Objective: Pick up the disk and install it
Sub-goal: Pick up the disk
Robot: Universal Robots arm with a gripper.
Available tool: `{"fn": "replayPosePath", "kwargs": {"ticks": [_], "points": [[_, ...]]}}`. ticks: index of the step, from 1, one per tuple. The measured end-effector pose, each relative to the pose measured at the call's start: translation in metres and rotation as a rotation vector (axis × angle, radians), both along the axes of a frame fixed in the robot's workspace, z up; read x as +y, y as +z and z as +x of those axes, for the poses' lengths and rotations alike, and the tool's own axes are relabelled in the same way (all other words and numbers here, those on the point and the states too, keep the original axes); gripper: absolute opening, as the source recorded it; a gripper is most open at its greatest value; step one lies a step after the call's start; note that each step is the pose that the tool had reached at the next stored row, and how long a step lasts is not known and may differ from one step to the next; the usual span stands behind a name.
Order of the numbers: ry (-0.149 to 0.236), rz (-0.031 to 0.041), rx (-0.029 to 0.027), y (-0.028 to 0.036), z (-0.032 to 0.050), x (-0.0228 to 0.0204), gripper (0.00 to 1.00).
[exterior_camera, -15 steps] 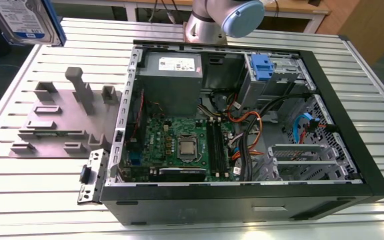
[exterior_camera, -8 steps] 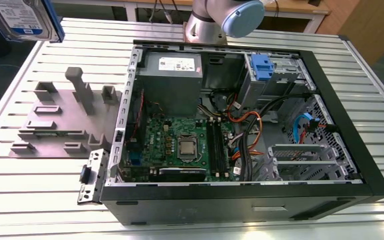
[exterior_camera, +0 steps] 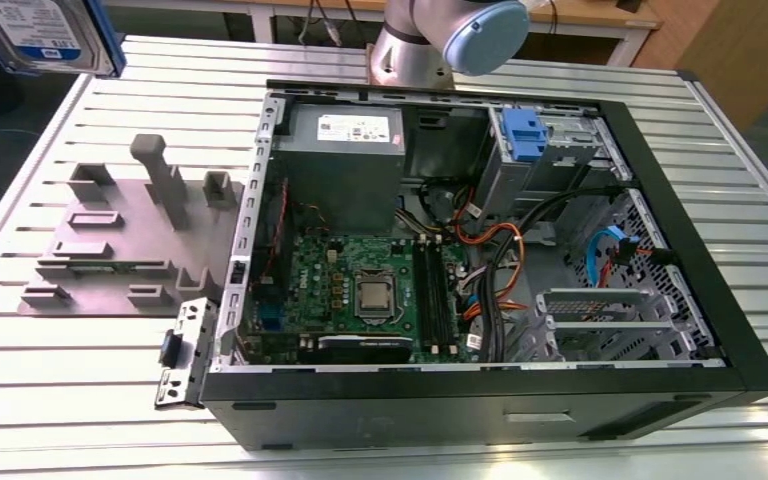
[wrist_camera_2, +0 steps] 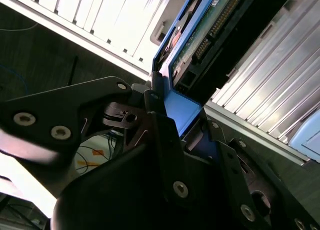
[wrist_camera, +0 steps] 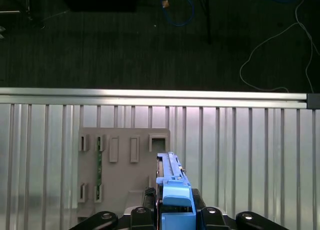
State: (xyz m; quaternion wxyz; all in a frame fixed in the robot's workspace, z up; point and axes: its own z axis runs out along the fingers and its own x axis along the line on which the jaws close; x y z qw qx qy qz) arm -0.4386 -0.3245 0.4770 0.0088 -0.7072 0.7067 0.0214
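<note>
Gripper (wrist_camera: 175, 211) is clamped on the disk (exterior_camera: 40, 35), pinching its blue end tab from both sides, which you can see in both wrist views. In the exterior view the disk is up in the air at the top corner on the exterior view's left, label facing out, well apart from the PC. In the first wrist view it's edge-on, over the table right by the edge of the grey fixture.

Rest of the scene, big stuff first. The slatted metal table (exterior_camera: 77, 400) carries everything. The open computer case (exterior_camera: 491, 410) lies on its side, taking up most of the exterior view's right. The grey fixture tray (exterior_camera: 104, 255) sits just beside the case on the exterior view's left. Inside the case there's the grey power supply (exterior_camera: 344, 165) at the far end, the green motherboard (exterior_camera: 324, 265) below it, a blue caddy (exterior_camera: 524, 135) in the far bay, and the bare processor (exterior_camera: 373, 293) in the middle of the board.
</note>
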Motion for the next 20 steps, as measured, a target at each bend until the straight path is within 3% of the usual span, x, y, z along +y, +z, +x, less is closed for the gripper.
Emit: {"fn": "replayPosePath", "kwargs": {"ticks": [5, 20], "points": [[0.000, -0.0001, 0.0001, 0.0054, 0.0000, 0.0000, 0.36], [0.000, -0.0004, 0.0001, 0.0056, 0.0029, 0.0000, 0.36]]}}
